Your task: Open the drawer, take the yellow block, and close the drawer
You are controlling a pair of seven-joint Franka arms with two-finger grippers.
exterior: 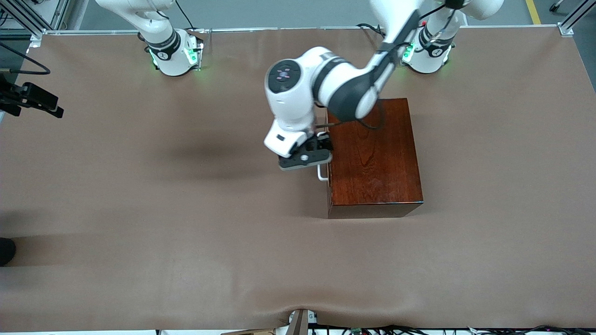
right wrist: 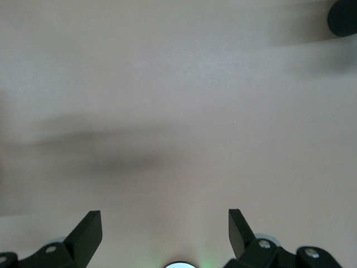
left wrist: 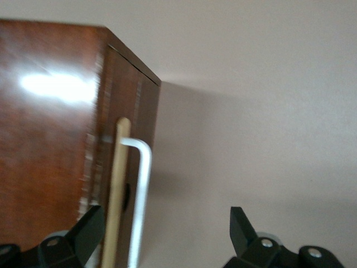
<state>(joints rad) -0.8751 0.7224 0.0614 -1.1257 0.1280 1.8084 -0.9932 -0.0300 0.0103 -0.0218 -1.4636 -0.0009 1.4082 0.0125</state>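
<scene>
Brown table [exterior: 139,209]; drawer [left wrist: 120,167] shut, contents hidden. Left gripper [left wrist: 162,234] spread above its white handle [left wrist: 142,195]. Right gripper [right wrist: 164,231] spread over bare table, waiting.

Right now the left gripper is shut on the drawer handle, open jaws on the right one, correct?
Not quite: the left gripper is open, its fingers above the handle of the drawer, as the left wrist view shows. The right gripper is open.

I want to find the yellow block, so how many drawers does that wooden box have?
1 that shows: the drawer on the wooden box, on the side toward the right arm's end of the table, shut, with a white handle. Other sides may hide more.
</scene>
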